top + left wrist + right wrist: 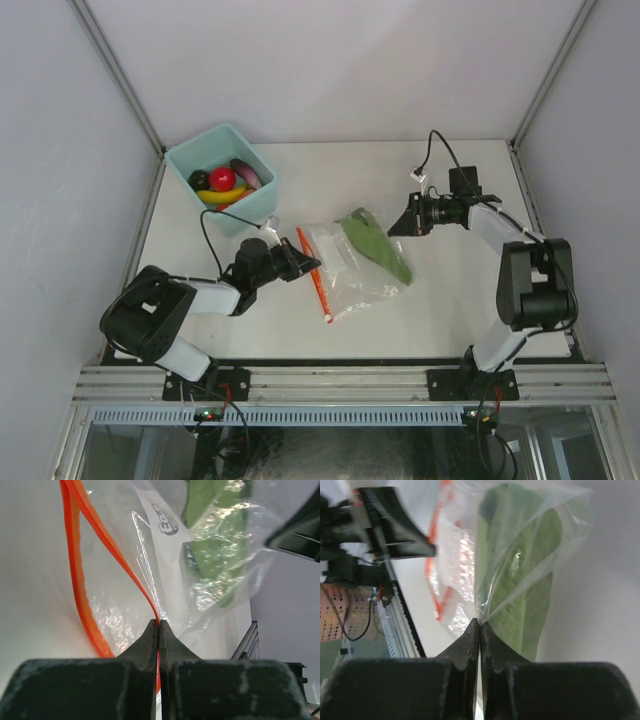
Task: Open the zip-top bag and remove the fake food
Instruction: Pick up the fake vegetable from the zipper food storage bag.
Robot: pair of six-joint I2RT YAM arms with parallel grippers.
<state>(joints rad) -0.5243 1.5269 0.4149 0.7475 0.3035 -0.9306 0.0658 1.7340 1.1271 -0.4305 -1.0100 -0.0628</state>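
The clear zip-top bag lies in the middle of the table, its orange-red zip strip on the left side. Inside it sits a green leafy piece of fake food. My left gripper is shut on one lip of the zip strip; the other lip hangs apart from it, so the mouth gapes. My right gripper is shut on the bag's clear plastic at the opposite edge, right beside the green piece.
A light teal bin stands at the back left, holding a red apple, a yellow banana, a purple eggplant and a dark round piece. White walls enclose the table; a metal rail runs along its near edge.
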